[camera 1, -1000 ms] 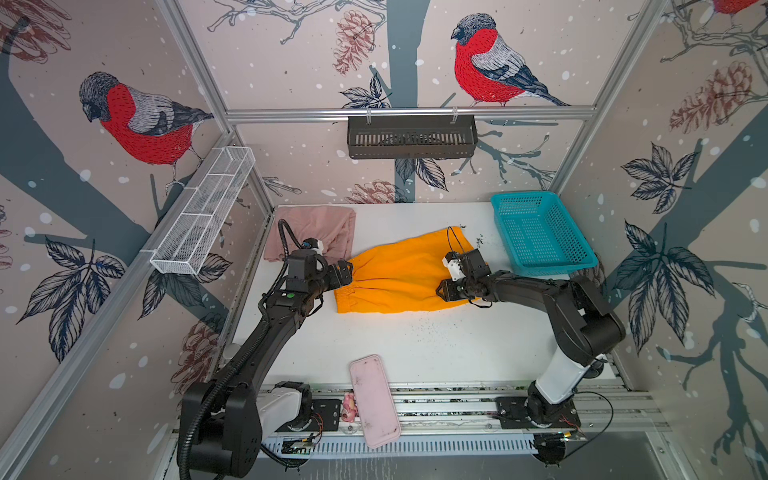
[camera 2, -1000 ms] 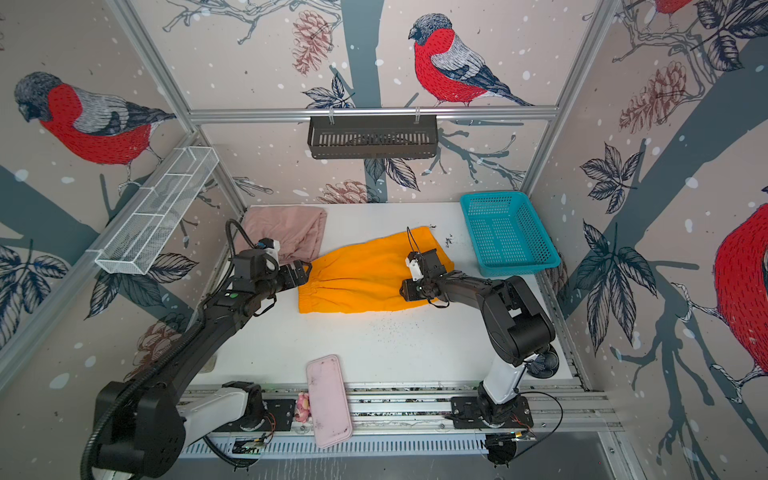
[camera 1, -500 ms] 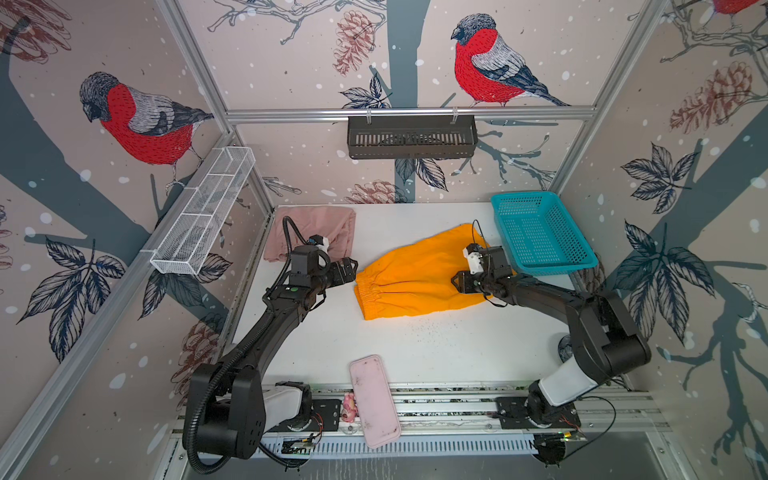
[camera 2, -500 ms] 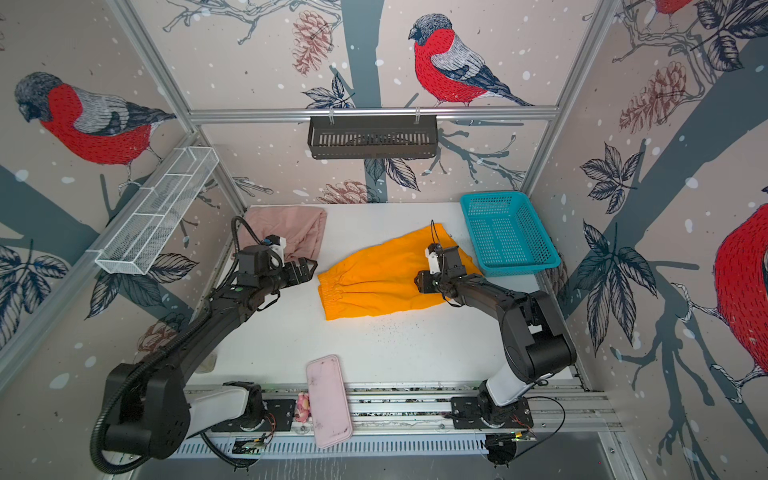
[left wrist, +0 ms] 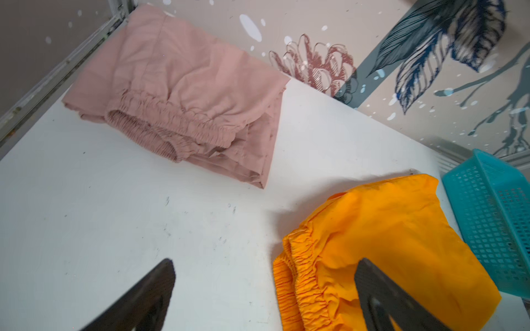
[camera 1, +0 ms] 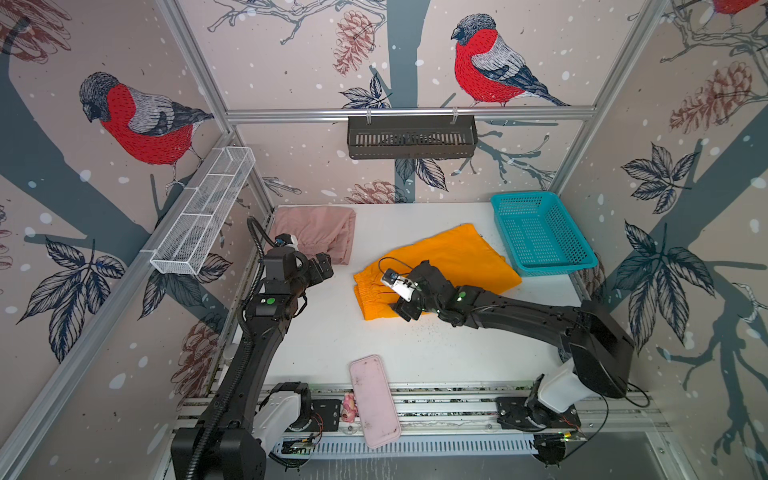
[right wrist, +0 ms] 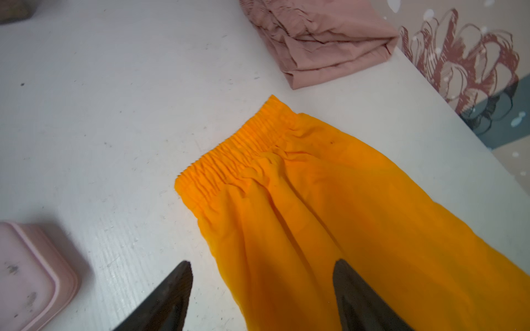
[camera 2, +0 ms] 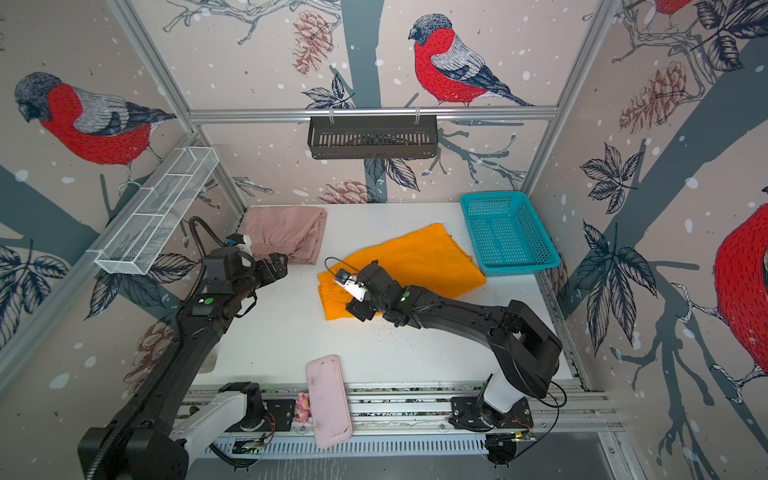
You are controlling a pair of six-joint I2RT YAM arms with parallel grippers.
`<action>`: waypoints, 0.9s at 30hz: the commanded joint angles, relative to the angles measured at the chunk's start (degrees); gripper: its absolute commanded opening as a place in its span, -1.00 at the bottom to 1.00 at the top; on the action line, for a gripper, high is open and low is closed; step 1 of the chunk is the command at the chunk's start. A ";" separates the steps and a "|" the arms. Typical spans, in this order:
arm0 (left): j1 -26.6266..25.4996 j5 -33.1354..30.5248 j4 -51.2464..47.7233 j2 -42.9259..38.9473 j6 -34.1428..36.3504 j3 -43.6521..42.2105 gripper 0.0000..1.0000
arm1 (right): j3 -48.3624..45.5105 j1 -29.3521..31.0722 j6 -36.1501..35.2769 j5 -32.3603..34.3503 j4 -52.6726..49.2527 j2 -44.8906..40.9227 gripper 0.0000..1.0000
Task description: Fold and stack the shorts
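The orange shorts (camera 1: 457, 257) (camera 2: 419, 257) lie flat mid-table, elastic waist toward the left. My right gripper (camera 1: 402, 311) (camera 2: 360, 310) hovers open over their front edge near the waist. In the right wrist view the orange shorts (right wrist: 358, 217) lie under the spread gripper (right wrist: 262, 268), gripped by neither finger. The pink shorts (camera 1: 318, 232) (camera 2: 286, 232) sit folded in the back left corner. My left gripper (camera 1: 324, 266) (camera 2: 277, 266) stands open beside them, holding nothing. In the left wrist view the gripper (left wrist: 263, 268) faces bare table, between the pink shorts (left wrist: 186, 86) and the orange shorts (left wrist: 387, 243).
A teal mesh basket (camera 1: 557, 268) (camera 2: 519, 266) stands at the back right, next to the orange cloth. A rigid pink tray (camera 1: 374, 399) (right wrist: 31, 275) lies over the front edge and rail. A white wire shelf (camera 1: 203, 216) and a dark rack (camera 1: 411, 137) hang on the walls.
The right gripper pulled the orange shorts to the right, opened and let go. It then moved left and forward to their front edge by the waist. The left gripper drew back slightly, still open.
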 commanded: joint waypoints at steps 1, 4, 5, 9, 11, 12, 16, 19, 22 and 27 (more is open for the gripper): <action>2.47 4.19 -0.42 0.40 -1.33 -1.23 0.96 | 0.13 4.50 -8.28 9.70 2.55 1.44 0.58; 3.48 5.78 0.07 1.26 -1.35 -1.70 0.96 | 0.84 7.16 -10.29 12.24 3.11 3.76 0.60; 3.48 5.76 -0.19 1.49 -1.33 -1.54 0.96 | 1.35 7.76 -10.77 12.76 2.66 4.65 0.60; 3.65 6.23 0.89 2.20 -2.66 -2.18 0.96 | 2.49 9.86 -12.93 15.09 2.09 8.60 0.62; 3.67 5.99 2.99 2.09 -3.93 -3.81 0.96 | 3.00 10.70 -13.68 15.40 2.00 10.43 0.62; 3.66 5.80 3.80 1.96 -4.56 -4.55 0.96 | 3.26 11.09 -14.24 15.47 2.15 11.29 0.62; 3.67 5.49 6.57 1.91 -6.17 -7.06 0.96 | 4.28 12.47 -15.91 17.07 3.47 14.33 0.62; 3.64 6.03 7.23 2.88 -6.19 -7.63 0.96 | 5.80 13.40 -17.85 20.35 3.50 17.72 0.62; 3.66 5.59 7.21 3.85 -5.74 -7.73 0.96 | 7.18 13.59 -18.86 21.34 3.60 20.23 0.62; 3.66 6.11 7.73 4.08 -5.98 -8.05 0.96 | 7.67 13.17 -20.04 23.04 5.90 22.26 0.63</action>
